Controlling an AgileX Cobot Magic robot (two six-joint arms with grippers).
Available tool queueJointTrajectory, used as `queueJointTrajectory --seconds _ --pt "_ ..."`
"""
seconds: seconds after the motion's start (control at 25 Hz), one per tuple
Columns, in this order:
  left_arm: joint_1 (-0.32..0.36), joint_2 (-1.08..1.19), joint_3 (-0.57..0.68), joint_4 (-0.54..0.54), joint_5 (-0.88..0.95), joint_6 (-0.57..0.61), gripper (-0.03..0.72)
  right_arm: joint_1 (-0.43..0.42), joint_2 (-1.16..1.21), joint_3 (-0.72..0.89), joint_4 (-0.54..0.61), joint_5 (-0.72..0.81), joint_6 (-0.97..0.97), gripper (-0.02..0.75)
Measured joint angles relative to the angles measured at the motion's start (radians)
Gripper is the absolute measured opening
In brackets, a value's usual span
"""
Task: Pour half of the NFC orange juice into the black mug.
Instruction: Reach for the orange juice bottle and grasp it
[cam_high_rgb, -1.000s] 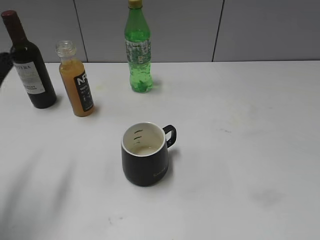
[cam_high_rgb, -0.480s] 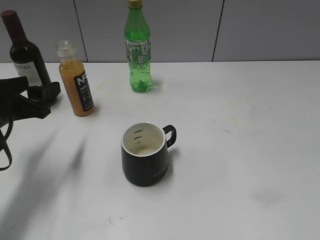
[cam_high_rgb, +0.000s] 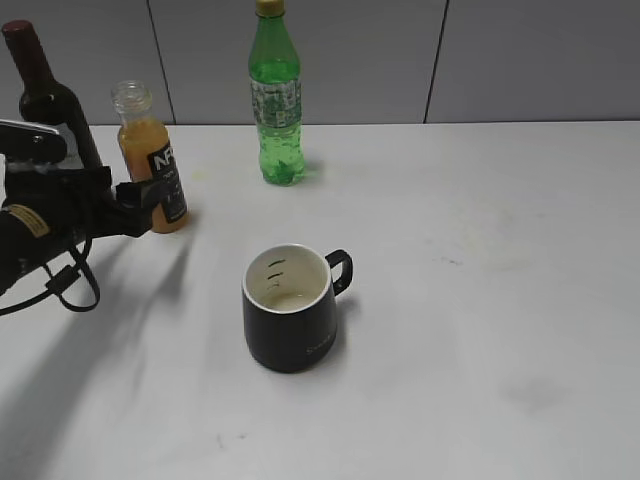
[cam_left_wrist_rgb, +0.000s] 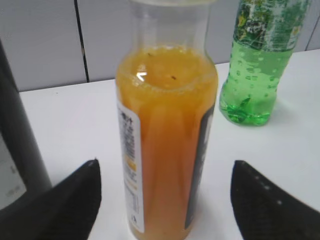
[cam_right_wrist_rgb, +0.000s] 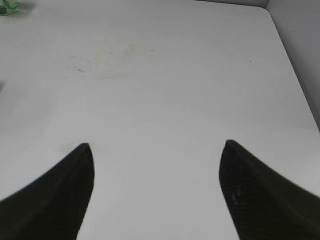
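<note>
The NFC orange juice bottle (cam_high_rgb: 152, 160) stands upright at the back left of the white table, capless and nearly full. It fills the left wrist view (cam_left_wrist_rgb: 167, 135). My left gripper (cam_high_rgb: 148, 200) is open, its two black fingers either side of the bottle's lower part without touching it; in the left wrist view the gripper (cam_left_wrist_rgb: 165, 200) shows gaps on both sides. The black mug (cam_high_rgb: 290, 308) with a white inside stands mid-table, handle to the right. My right gripper (cam_right_wrist_rgb: 157, 190) is open and empty over bare table; it does not show in the exterior view.
A dark wine bottle (cam_high_rgb: 45, 95) stands just left of the juice, close behind my left arm, and shows at the left edge of the left wrist view (cam_left_wrist_rgb: 15, 150). A green soda bottle (cam_high_rgb: 275, 100) stands at the back centre. The table's right edge (cam_right_wrist_rgb: 295, 80) shows in the right wrist view.
My left arm has come in from the left edge and moved right, bringing its open fingers around the juice bottle. The bottle and the mug have not moved.
</note>
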Motion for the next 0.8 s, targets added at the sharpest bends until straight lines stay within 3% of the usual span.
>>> queueJointTrajectory --seconds 0.32,0.8 --pt "0.000 0.123 -0.158 0.000 0.003 0.000 0.614 0.000 0.000 0.000 0.000 0.000 0.000 0.592" --pt "0.000 0.251 -0.291 0.027 0.002 -0.001 0.599 0.000 0.000 0.000 0.000 0.000 0.000 0.592"
